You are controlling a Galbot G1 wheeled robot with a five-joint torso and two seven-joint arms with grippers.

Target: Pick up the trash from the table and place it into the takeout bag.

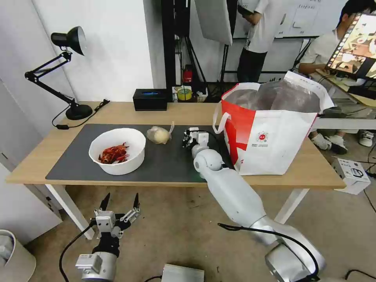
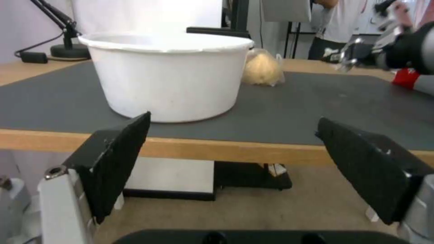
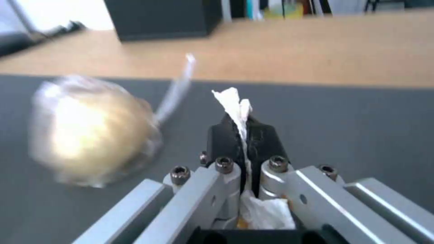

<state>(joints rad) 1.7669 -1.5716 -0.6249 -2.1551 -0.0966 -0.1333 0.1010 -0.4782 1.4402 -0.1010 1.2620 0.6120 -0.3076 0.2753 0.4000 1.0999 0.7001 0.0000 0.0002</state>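
The right gripper (image 3: 242, 135) is pinching the tissue (image 3: 235, 101) above the mat (image 1: 164, 164), beside the bun (image 1: 158, 135). It should be keeping that pinch tight while lifting clear and carrying it over the bag (image 1: 274, 145) rim. The left gripper (image 1: 119, 203) is hanging spread below the table (image 1: 117, 113) edge, near the bowl (image 1: 117, 150).
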